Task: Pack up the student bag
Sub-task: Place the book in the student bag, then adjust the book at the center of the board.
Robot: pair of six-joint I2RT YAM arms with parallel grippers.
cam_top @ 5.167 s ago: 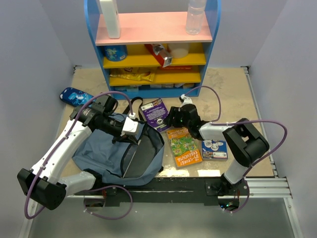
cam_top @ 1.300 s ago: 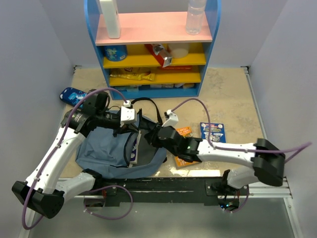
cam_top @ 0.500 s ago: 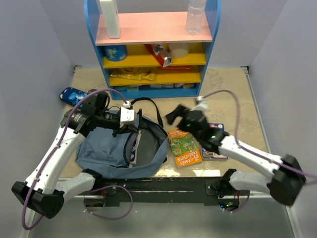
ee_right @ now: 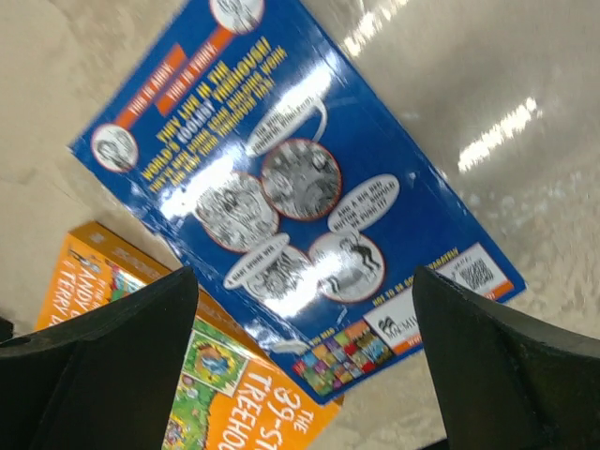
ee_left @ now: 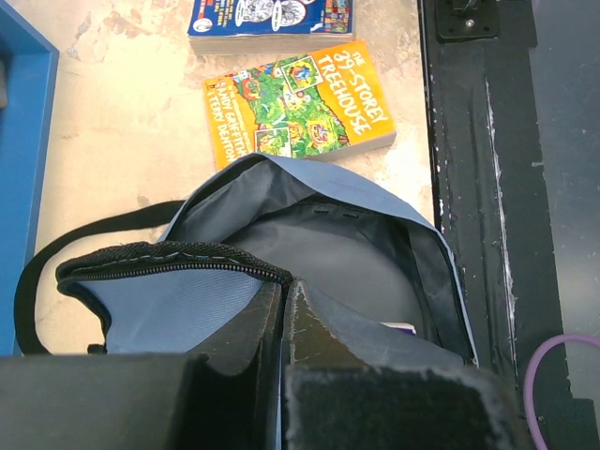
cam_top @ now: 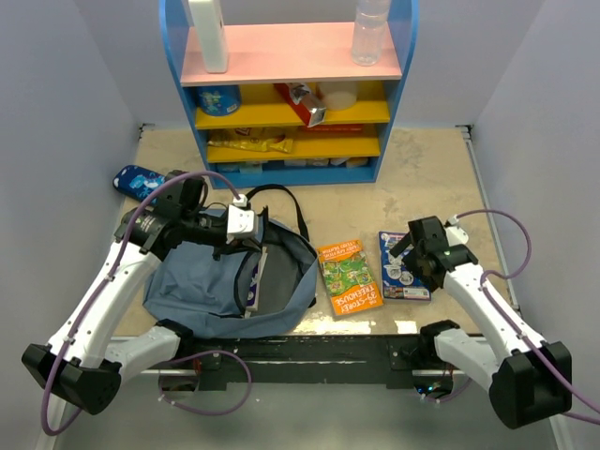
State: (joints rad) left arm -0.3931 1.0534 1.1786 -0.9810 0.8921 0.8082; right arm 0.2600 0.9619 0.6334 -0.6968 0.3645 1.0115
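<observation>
**Slate-blue fabric pinched by the left gripper (ee_left: 284, 298) — right gripper (ee_right: 302, 281) spread over a blue book (ee_right: 281, 187)**

The left fingers (ee_left: 234, 342) are pressed together, and a fold of fabric at the mouth of the student bag (cam_top: 202, 286) is pinched between them, just beside the black zipper edge (ee_left: 169, 262). The rim is lifted, so the mouth gapes and the dark lining (ee_left: 328, 248) is seen. The bag lies on the table (cam_top: 422, 178) at the near left, in front of the left arm's base, with a black strap (cam_top: 281, 192) looped out toward the shelf (cam_top: 291, 94).

The right fingers (ee_right: 122, 356) are set wide apart and nothing is held between them. The blue book is seen flat on the table directly below them, its back cover up. The fingertips do not touch it.

An orange book (cam_top: 349, 277) is laid flat between the bag and the blue book — just beside each, its near corner close to the blue book's edge. A small bright-blue pouch (cam_top: 141, 181) is seen at the far left of the table, beyond the left arm. The shelf stands at the far edge, with packets on its yellow tiers.
</observation>
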